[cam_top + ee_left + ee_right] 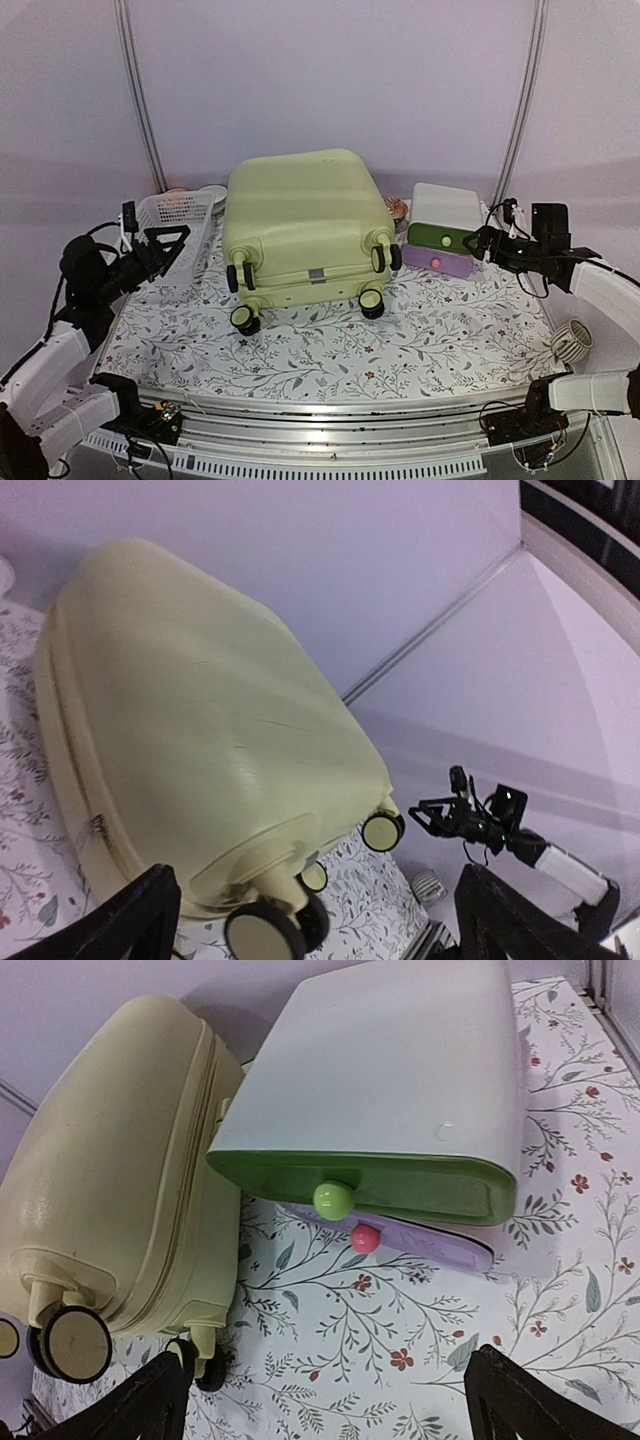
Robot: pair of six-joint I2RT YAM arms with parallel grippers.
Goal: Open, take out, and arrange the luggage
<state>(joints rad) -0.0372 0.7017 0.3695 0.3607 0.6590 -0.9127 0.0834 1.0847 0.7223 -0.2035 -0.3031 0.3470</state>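
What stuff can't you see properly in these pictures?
- Inside the suitcase: in every view its closed shell hides it.
- Inside the drawer box: in the right wrist view the drawer fronts hide it.
- The small brownish thing behind the suitcase: in the top view it is mostly hidden and too small to name.
- What's in the basket: in the top view it is too small, and the left pincer covers part.

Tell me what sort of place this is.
Probably a robot test booth, not a home: plain pale walls enclose two arms bolted to a metal rail, and staged props, a suitcase, basket and drawer box, sit on a floral cloth.
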